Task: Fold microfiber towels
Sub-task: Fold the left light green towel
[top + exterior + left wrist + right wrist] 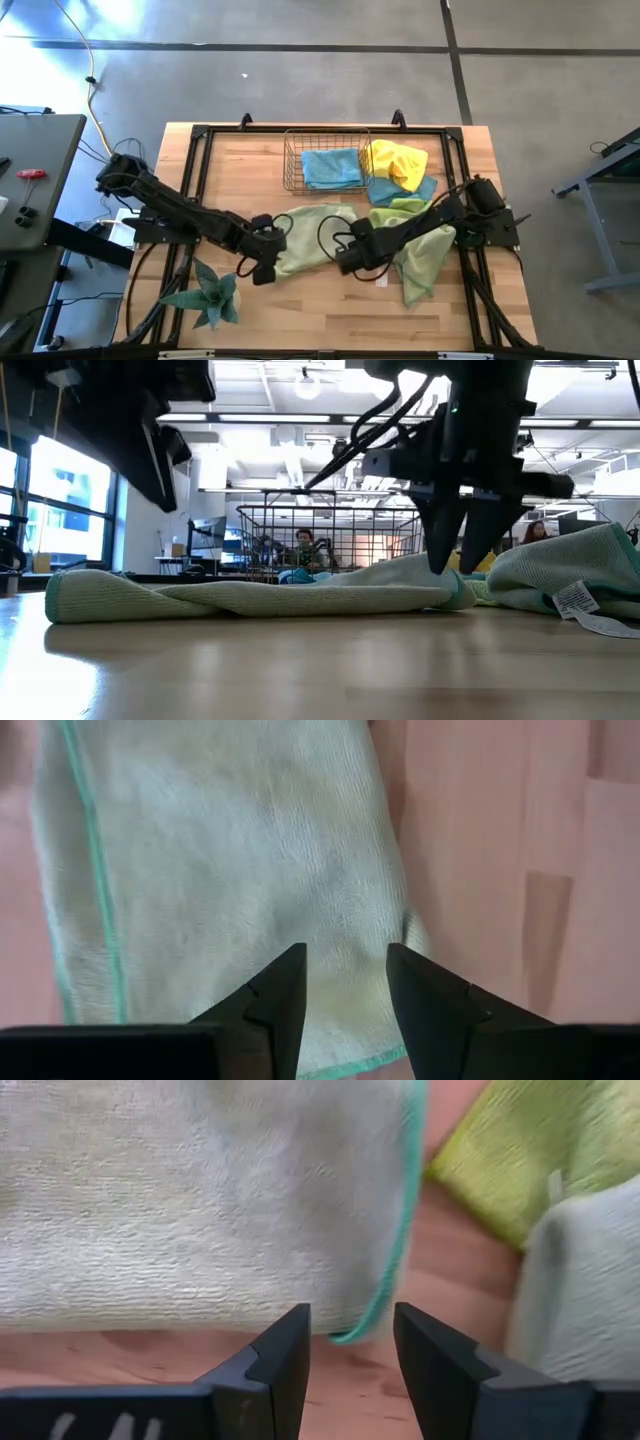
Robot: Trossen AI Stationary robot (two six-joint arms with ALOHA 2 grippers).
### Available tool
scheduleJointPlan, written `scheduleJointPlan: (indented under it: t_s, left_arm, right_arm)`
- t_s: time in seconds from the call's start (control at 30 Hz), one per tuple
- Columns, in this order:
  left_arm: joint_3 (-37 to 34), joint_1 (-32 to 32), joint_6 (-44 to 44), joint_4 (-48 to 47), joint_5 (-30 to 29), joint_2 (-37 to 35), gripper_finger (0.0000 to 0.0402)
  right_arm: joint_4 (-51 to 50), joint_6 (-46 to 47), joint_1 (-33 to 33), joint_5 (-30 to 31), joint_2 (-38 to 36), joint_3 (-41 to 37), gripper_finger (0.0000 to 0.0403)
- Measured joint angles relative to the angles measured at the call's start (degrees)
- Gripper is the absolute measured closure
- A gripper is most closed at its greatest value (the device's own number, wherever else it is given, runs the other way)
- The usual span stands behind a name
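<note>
A pale green towel (310, 235) with a teal hem lies spread fairly flat on the table's middle (250, 595). My left gripper (262, 268) is open over its near left end (230, 850). My right gripper (350, 262) is open and points down just over its right end (460, 565), with the hemmed corner (385, 1295) ahead of its fingertips. A second pale green towel (425, 262) lies under the right arm. Yellow (400, 160), light blue (405, 190) and lime green (395, 212) towels are piled at the back right.
A copper wire basket (290, 165) at the far middle holds a light blue towel (330, 168). A spiky green plant (210, 295) stands near the front left edge. Bare wood shows along the table's near edge (330, 320). People sit in the room beyond (303, 545).
</note>
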Motion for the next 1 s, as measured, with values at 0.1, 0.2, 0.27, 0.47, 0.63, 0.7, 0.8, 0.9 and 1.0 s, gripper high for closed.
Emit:
scheduleJointPlan:
  t_s: [0.1,0.2,0.27,0.47,0.63,0.7,0.8,0.9,1.0]
  left_arm:
    - [0.0,-0.89,-0.05,0.35,1.19,3.52,0.0271]
    - [0.0,-1.45,-0.2,0.8,2.43,6.47,0.0271]
    - [-0.02,-1.77,-0.24,1.17,3.7,7.99,0.0271]
    - [-0.02,-2.56,-1.12,2.9,5.52,9.73,0.0271]
    - [-0.02,-2.81,-1.14,4.28,5.24,9.69,0.0271]
    - [-0.02,-2.81,-1.44,4.37,5.17,9.66,0.0271]
    - [-0.02,-2.81,-1.88,4.47,5.09,9.66,0.0271]
    - [-0.02,-2.8,-2.89,5.13,6.27,9.64,0.0271]
    - [-0.02,-2.91,-3.08,7.21,7.89,9.64,0.0271]
  right_arm:
    - [0.56,2.36,0.86,-0.1,1.71,0.0,0.0265]
    - [0.15,3.46,1.39,-0.11,2.75,0.0,0.0265]
    - [0.03,3.61,1.45,0.22,3.2,0.0,0.0265]
    - [-0.65,3.6,1.43,3.84,3.24,0.0,0.03]
    - [-0.56,2.08,1.3,6.35,3.24,0.0,0.0381]
    - [-0.5,1.26,1.3,7.13,3.24,0.0,0.0396]
    - [-0.48,0.51,1.3,6.99,3.24,0.0,0.039]
    - [-0.59,-1.65,1.3,6.94,3.24,0.0,0.04]
    - [-0.53,-4.3,1.29,6.91,3.24,0.0,0.04]
